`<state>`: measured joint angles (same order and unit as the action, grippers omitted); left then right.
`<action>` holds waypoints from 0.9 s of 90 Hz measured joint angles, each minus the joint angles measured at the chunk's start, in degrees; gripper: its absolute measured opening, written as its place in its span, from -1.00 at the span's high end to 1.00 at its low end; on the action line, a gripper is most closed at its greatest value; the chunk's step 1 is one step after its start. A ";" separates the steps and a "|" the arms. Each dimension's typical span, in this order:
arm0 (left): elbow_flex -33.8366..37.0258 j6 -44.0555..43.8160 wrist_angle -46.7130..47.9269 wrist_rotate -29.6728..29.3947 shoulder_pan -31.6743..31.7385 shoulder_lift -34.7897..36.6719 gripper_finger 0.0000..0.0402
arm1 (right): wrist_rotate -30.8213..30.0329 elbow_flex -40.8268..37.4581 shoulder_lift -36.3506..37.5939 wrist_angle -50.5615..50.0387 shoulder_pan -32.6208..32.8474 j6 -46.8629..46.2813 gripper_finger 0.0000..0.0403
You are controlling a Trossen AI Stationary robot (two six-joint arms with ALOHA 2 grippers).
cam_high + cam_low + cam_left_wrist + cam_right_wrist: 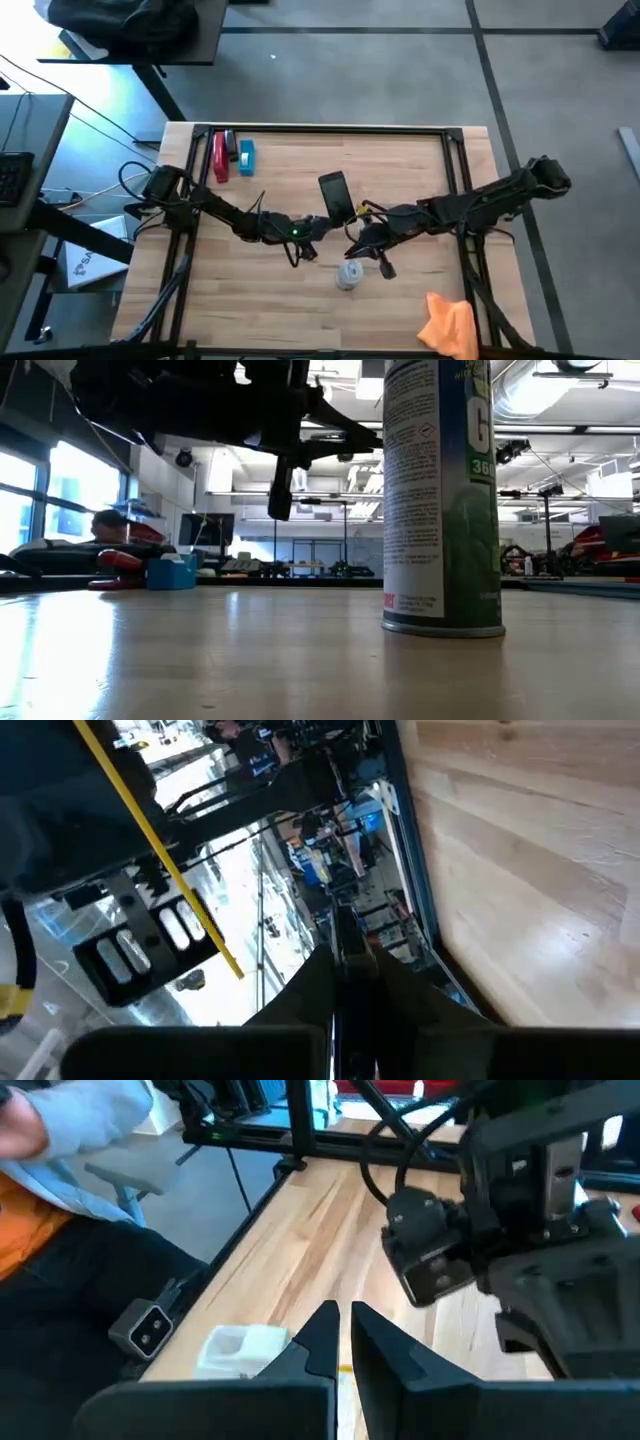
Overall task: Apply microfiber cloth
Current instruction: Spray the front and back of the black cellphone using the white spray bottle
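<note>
High view: the spray can [348, 274] stands upright near mid-table, w/ the orange cloth [449, 322] well off to its right at the table's [400, 200] near edge, untouched. The black phone [336, 196] is held up by the left gripper just behind the can. Left gripper [310, 250] hovers just left of the can and right gripper [372, 262] just right of it; the right one has fingers nearly together, holding nothing.

Orange cloth [448, 325] at table's [420, 300] near-right edge
</note>
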<state>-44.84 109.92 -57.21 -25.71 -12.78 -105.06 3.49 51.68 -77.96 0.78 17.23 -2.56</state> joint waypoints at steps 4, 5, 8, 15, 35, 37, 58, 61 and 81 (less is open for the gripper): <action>0.00 0.63 0.00 0.51 0.00 0.00 0.92 | -0.66 0.00 -0.10 -0.21 0.34 -0.19 1.00; 0.00 0.82 -0.01 0.68 0.00 0.00 0.92 | -0.84 0.00 -0.11 -0.30 0.43 -0.23 1.00; 0.00 1.31 -0.02 1.22 0.00 0.00 0.92 | -1.45 0.00 -0.13 -0.48 0.70 -0.50 1.00; 0.00 2.26 -0.09 2.19 -0.02 0.00 0.92 | -1.97 0.02 -0.38 -0.35 0.95 -1.07 1.00; 0.00 4.57 -0.09 2.61 -0.33 0.02 0.92 | -1.91 0.04 -0.39 -1.02 0.92 -1.30 1.00; 0.00 4.51 -0.09 2.50 -0.40 0.02 0.92 | -1.89 0.04 -0.39 -1.22 0.92 -1.37 1.00; 0.00 3.14 -0.07 1.92 -0.74 0.02 0.92 | -1.92 0.07 -0.41 -1.90 0.92 -1.56 1.00; 0.00 3.42 -0.07 1.53 -0.54 0.02 0.92 | -1.93 0.07 -0.41 -1.95 0.92 -1.72 1.00; 0.00 5.28 -2.03 -3.29 1.38 0.09 0.92 | -1.93 0.07 -0.43 -2.17 0.92 -2.45 1.00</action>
<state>-44.84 115.20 -59.24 -28.99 -11.40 -104.97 1.56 51.75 -78.39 -1.39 18.15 -5.00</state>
